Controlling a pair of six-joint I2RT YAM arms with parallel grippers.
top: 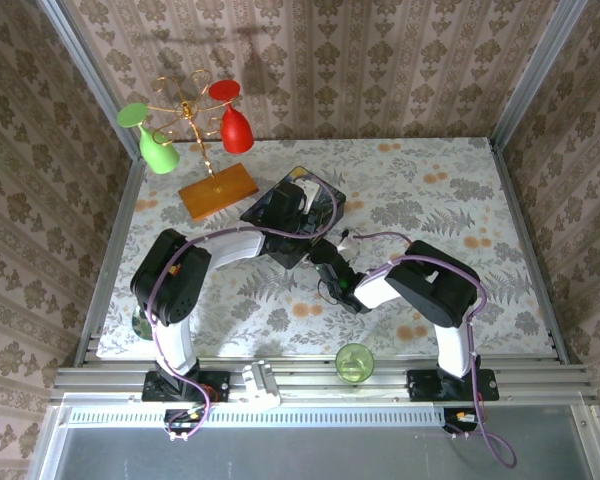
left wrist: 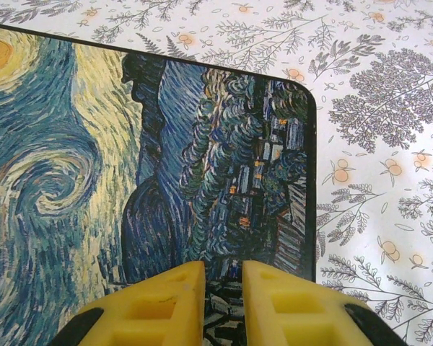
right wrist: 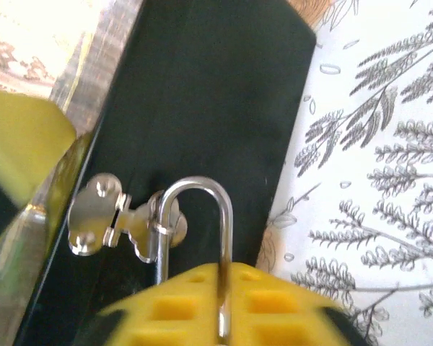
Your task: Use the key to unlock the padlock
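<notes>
The dark starry-night box (left wrist: 166, 144) lies on the flowered cloth, its painted lid under my left gripper (left wrist: 224, 270). The yellow fingers (left wrist: 173, 295) stand a narrow gap apart above the lid, and nothing shows between them. In the right wrist view the padlock's silver shackle (right wrist: 202, 187) passes through the box's metal latch (right wrist: 105, 216) on the black side wall (right wrist: 202, 86). My right gripper (right wrist: 225, 270) is shut on the shackle's right leg, and its fingers cover the padlock's body. The key is out of view. From above, both grippers (top: 295, 210) (top: 325, 255) meet at the box (top: 325, 195).
A wire rack on a wooden base (top: 217, 190) stands at the back left, with a green glass (top: 157, 150) and a red glass (top: 236, 128) hanging on it. A green cup (top: 354, 362) sits at the near edge between the arm bases. Patterned walls enclose the table.
</notes>
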